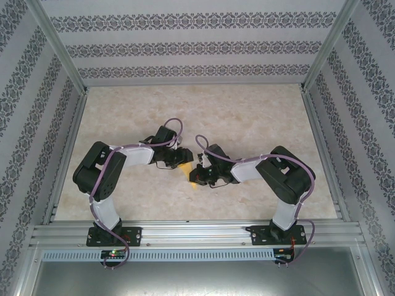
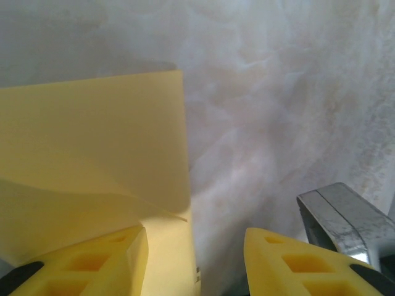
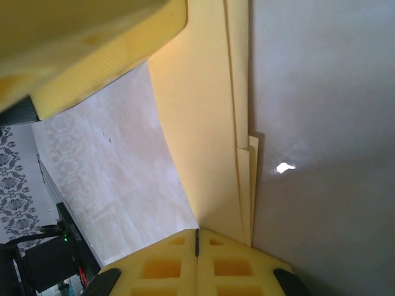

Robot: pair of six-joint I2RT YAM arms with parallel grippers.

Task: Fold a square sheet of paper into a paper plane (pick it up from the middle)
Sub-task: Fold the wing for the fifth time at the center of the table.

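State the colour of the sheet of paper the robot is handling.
The sheet of paper is plain yellow, clearest in the left wrist view.

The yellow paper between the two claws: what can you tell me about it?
The yellow paper is thin, plain and matte, folded into several layers whose edges step slightly apart. It lies on the marbled table, one layer bowing upward. The right gripper appears shut on one end; the left gripper stands open, one finger over the sheet.
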